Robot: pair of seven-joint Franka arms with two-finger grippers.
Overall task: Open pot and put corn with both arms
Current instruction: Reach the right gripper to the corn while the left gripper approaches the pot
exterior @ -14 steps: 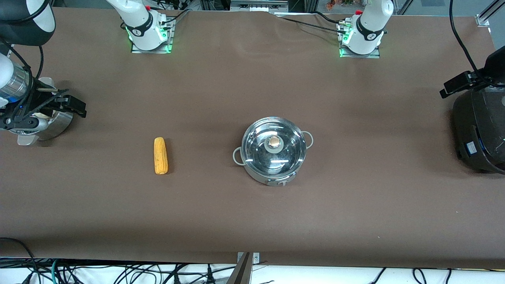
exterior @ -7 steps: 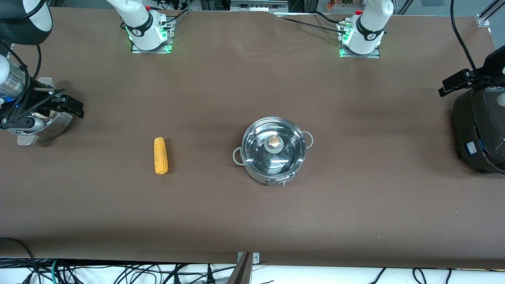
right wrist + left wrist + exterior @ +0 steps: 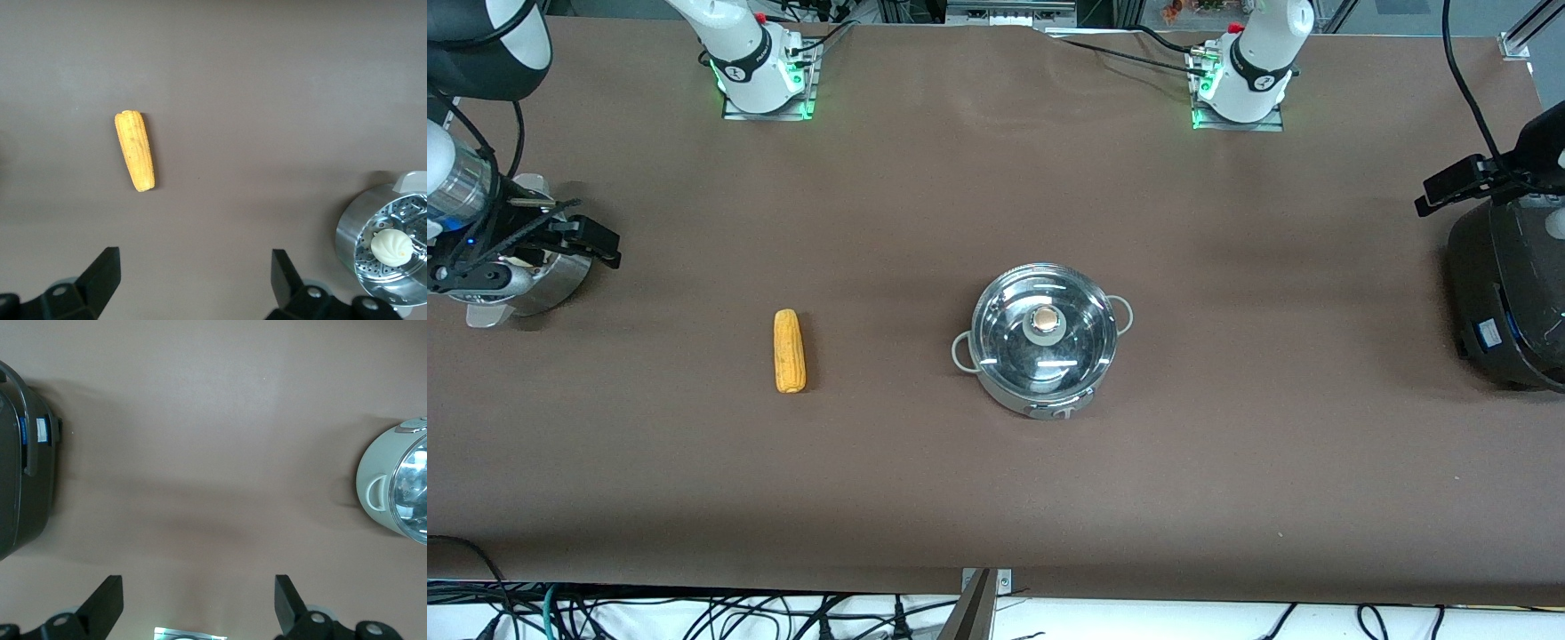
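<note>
The steel pot point(image 3: 1045, 342) stands mid-table with its glass lid and tan knob point(image 3: 1044, 320) on; it also shows in the left wrist view point(image 3: 393, 483). The yellow corn point(image 3: 789, 350) lies on the cloth toward the right arm's end, also in the right wrist view point(image 3: 135, 151). My right gripper point(image 3: 603, 243) hangs open and empty over the steamer basket's edge, apart from the corn; its wrist view point(image 3: 193, 275) shows bare cloth between the fingers. My left gripper point(image 3: 1449, 188) hangs open and empty by the rice cooker, far from the pot, with bare cloth between its fingers point(image 3: 198, 600).
A perforated steel steamer basket point(image 3: 560, 277) with a white bun point(image 3: 391, 247) stands at the right arm's end. A big black rice cooker point(image 3: 1507, 293) stands at the left arm's end, also in the left wrist view point(image 3: 23, 467). Brown cloth covers the table.
Both grippers have shifted only slightly in place. The pot, its lid and the corn have not moved.
</note>
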